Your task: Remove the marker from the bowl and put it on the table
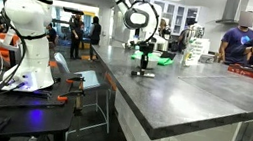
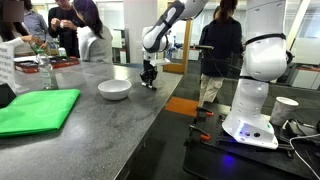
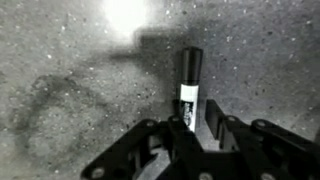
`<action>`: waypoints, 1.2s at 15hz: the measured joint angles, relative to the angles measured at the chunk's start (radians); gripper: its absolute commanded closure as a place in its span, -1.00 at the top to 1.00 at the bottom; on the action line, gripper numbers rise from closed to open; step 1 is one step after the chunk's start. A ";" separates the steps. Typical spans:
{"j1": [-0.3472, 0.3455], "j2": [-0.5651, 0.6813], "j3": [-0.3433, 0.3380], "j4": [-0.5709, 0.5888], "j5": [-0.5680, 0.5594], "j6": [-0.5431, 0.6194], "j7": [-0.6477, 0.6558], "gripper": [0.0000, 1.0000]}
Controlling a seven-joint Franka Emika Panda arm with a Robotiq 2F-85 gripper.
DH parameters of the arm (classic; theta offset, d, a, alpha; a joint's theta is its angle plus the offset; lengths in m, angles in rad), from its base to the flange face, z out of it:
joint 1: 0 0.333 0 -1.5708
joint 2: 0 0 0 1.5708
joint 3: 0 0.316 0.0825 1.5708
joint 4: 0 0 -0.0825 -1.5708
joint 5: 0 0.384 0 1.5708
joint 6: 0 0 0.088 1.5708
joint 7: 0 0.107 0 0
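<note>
The dark marker [image 3: 189, 85] with a white label lies on the dark grey stone table [image 3: 60, 90] and points away from me in the wrist view. My gripper [image 3: 195, 128] is low over it with its fingers apart. The marker's near end sits between them, against one finger, with a gap to the other. In both exterior views my gripper [image 1: 144, 69] [image 2: 149, 82] is down at the table top [image 1: 193, 96]. The pale bowl [image 2: 114, 89] stands on the table [image 2: 100, 130] just beside my gripper, and it looks empty.
A bright green cloth [image 2: 35, 110] lies on the near part of the table. A white sign with printed text stands beside the cloth. People stand around the table ends. A white cup [image 2: 285, 108] sits on the robot stand.
</note>
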 measured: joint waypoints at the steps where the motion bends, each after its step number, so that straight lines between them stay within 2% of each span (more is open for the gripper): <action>1: 0.003 -0.001 0.000 -0.005 0.000 0.000 0.003 0.45; 4: 0.008 -0.018 0.000 -0.016 -0.002 0.003 0.014 0.93; 5: 0.010 -0.031 0.000 -0.022 -0.002 0.003 0.014 0.99; 12: 0.010 -0.217 0.000 -0.092 -0.079 -0.012 0.018 1.00; 18: 0.009 -0.377 0.002 -0.117 -0.120 -0.082 0.014 1.00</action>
